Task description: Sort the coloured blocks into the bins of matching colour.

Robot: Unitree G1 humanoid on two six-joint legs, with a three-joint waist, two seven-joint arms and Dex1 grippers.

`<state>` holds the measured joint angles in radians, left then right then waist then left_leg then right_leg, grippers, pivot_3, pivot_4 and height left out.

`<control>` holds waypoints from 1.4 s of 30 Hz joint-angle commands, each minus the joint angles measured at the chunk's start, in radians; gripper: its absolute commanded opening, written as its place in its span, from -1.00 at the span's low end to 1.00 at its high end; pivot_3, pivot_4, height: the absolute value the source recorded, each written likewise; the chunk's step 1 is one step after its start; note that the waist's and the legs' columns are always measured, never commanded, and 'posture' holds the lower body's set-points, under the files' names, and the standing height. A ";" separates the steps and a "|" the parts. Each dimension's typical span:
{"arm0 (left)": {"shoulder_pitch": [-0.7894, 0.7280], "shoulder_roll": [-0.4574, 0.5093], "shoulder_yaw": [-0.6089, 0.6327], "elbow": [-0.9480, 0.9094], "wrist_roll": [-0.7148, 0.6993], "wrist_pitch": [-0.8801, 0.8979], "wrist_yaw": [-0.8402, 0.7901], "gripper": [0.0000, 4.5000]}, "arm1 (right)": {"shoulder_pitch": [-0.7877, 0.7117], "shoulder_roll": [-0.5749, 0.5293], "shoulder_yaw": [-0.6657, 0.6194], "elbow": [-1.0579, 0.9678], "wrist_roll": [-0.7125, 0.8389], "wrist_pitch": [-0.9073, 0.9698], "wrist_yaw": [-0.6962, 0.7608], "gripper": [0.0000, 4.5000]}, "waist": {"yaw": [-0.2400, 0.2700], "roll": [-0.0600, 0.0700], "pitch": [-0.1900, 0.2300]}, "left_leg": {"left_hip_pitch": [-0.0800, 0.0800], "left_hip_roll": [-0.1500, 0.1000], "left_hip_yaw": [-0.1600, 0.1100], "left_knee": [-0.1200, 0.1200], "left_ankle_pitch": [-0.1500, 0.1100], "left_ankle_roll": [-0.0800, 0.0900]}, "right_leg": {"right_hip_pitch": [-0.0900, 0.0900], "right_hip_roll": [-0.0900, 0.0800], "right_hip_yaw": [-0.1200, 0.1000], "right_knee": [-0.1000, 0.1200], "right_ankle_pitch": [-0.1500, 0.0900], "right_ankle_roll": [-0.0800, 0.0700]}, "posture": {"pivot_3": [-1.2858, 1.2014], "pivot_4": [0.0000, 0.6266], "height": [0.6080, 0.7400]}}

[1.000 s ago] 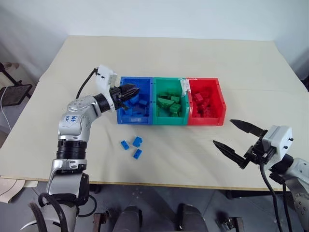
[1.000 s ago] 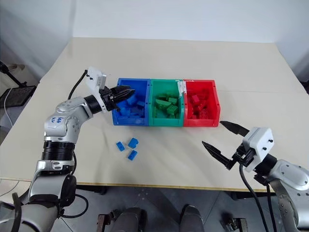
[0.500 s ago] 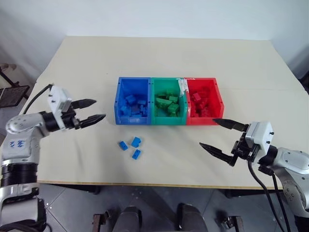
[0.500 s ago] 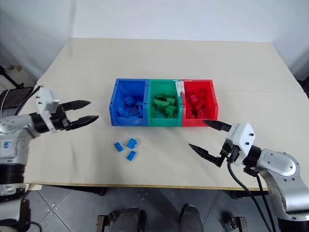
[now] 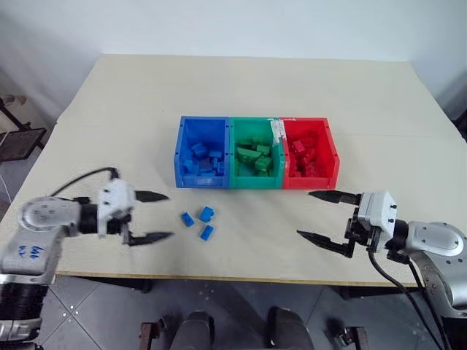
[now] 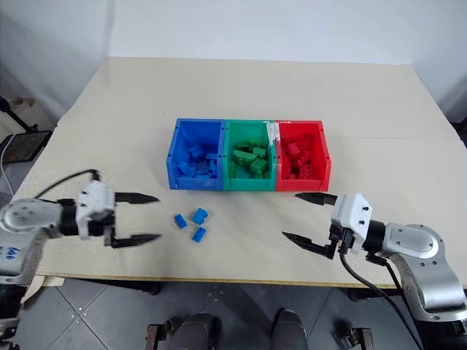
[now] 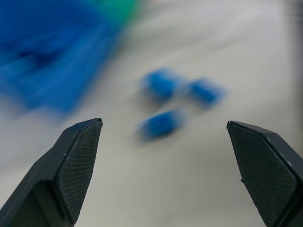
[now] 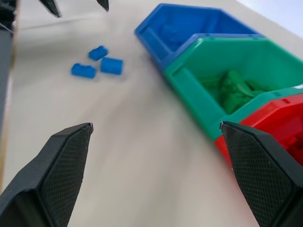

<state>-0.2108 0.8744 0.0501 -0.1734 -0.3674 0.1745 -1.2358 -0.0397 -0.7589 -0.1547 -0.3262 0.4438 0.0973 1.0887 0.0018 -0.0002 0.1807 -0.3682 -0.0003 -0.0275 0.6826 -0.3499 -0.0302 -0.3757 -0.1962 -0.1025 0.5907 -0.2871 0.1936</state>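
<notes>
Three loose blue blocks (image 5: 206,214) lie on the table just in front of the blue bin (image 5: 201,180). That bin is joined in a row with the green bin (image 5: 255,181) and the red bin (image 5: 310,181), and each holds bricks of its own colour. My left gripper (image 5: 169,215) is open and empty, low over the table to the left of the loose blocks and pointing at them. To the right of the blocks, in front of the red bin, my right gripper (image 5: 303,214) is open and empty. The blocks (image 7: 161,82) show between the left fingers.
The cream table (image 5: 241,95) stretches wide behind the bins. Its near edge (image 5: 241,275) runs just below both grippers. A black stand (image 5: 18,135) sits off the table's left side.
My left gripper has come out of the blue bin, opened wide, and pulled back and down to the near left of the loose blocks. The right gripper drifted slightly left and lower.
</notes>
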 commanded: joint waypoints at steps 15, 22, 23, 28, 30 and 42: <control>-0.131 -0.136 -0.280 0.003 0.233 -0.010 0.138 0.99 | 0.106 0.002 -0.017 -0.100 0.003 -0.003 -0.053 1.00 | 0.011 0.000 0.000 | 0.000 0.000 0.000 0.000 0.000 0.000 | 0.000 0.000 0.000 0.000 0.000 0.000 | 0.03 -0.52 1.00; -0.165 -0.123 -0.294 0.062 0.257 -0.009 0.100 0.99 | 0.127 0.003 -0.016 -0.111 0.003 -0.002 -0.070 1.00 | 0.021 0.000 0.000 | 0.000 0.000 0.000 0.001 0.000 0.000 | 0.000 0.000 0.000 -0.001 0.000 0.000 | 0.03 -0.52 1.00; -0.168 -0.121 -0.299 0.067 0.259 -0.012 0.090 0.99 | 0.130 0.002 -0.016 -0.112 0.003 -0.002 -0.071 1.00 | 0.021 0.000 0.000 | 0.000 0.000 0.000 0.001 0.000 0.000 | 0.000 0.000 0.000 -0.001 0.000 0.000 | 0.03 -0.52 1.00; -0.194 -0.120 -0.351 0.105 0.308 -0.046 0.051 0.99 | 0.165 -0.029 -0.031 -0.116 0.018 0.008 -0.038 1.00 | 0.022 0.000 0.000 | 0.000 0.000 0.001 0.001 0.000 0.000 | 0.000 0.000 0.000 -0.001 0.000 0.000 | 0.03 -0.52 1.00; -0.208 -0.129 -0.370 0.137 0.345 -0.077 0.069 0.99 | 0.171 -0.038 -0.038 -0.115 0.021 0.007 -0.025 1.00 | 0.022 0.000 0.000 | 0.000 0.000 0.001 0.001 0.000 0.000 | 0.000 0.000 0.000 -0.001 0.000 0.000 | 0.03 -0.52 1.00; -0.209 -0.125 -0.383 0.155 0.364 -0.019 0.094 -0.34 | 0.170 -0.051 -0.052 -0.088 0.017 -0.005 0.010 1.00 | 0.023 0.004 -0.003 | 0.003 0.000 0.001 0.001 0.000 0.000 | 0.003 0.000 0.000 0.000 0.000 0.000 | 0.03 -0.52 1.00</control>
<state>-0.4455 0.7287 -0.3135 -0.0543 -0.0700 0.1281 -1.1588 0.1329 -0.7939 -0.1731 -0.4027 0.4446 0.1085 1.0905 0.0250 0.0040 0.1777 -0.3656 -0.0006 -0.0268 0.6839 -0.3497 -0.0299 -0.3725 -0.1962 -0.1022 0.5904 -0.2871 0.1935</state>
